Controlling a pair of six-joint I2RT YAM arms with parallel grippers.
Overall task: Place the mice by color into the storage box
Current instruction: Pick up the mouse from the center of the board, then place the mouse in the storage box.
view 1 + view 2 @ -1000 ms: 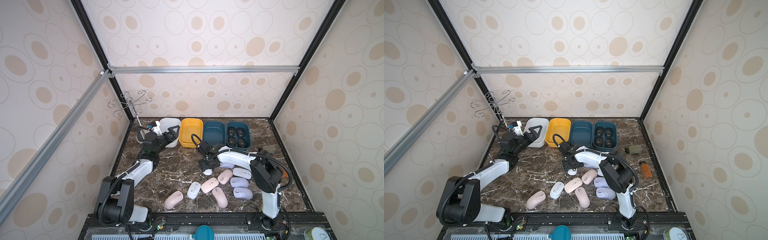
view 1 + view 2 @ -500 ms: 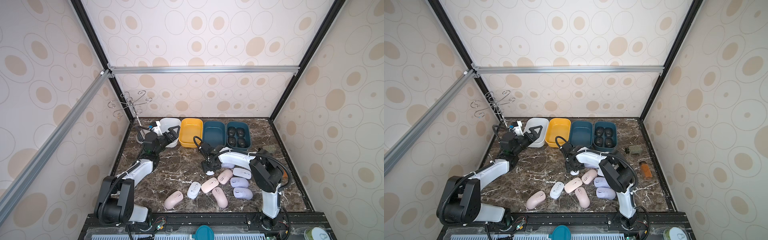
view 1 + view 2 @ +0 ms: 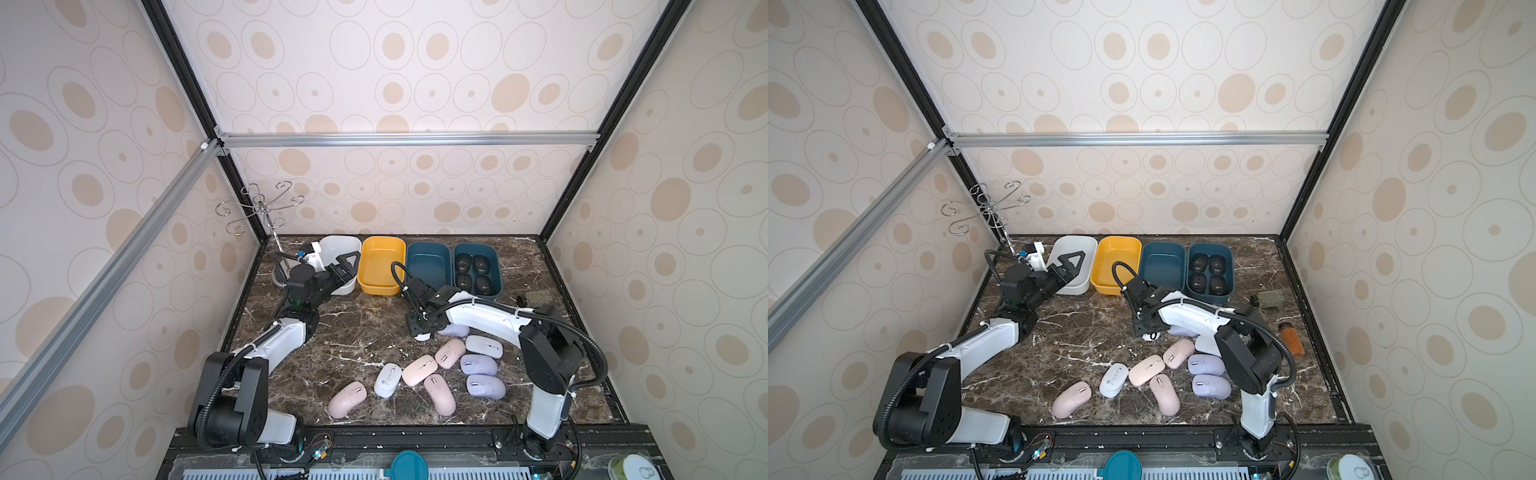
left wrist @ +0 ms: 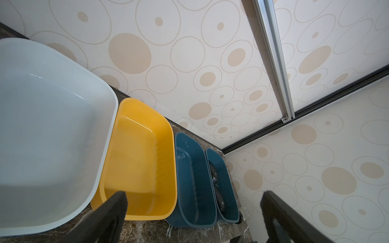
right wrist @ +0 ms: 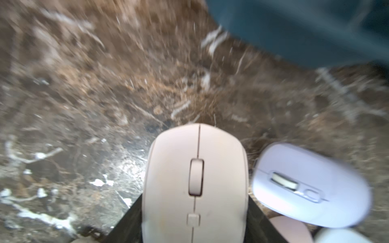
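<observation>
Two grippers work near the yellow box (image 3: 376,288).
Left gripper (image 4: 193,196) is wide open beside the box; right gripper (image 5: 194,202) squeezes a white mouse (image 5: 195,151).

table (image 3: 365,332): polished marble | yellow bin (image 4: 136,157): glossy plastic | pale mouse (image 5: 194,178): smooth matt plastic

Both top views were bright and evenly lit, with soft shadows and straight frame bars splaying toward the edges; in the right wrist view the pale mouse (image 5: 194,181) within the right gripper (image 5: 194,212) was sharp; the marble tabletop (image 5: 84,84) ahead of it was motion-smeared, with glare just beside the gripper; the left gripper (image 4: 193,212) had fingers (image 4: 109,214) that were dark and out of focus.
</observation>
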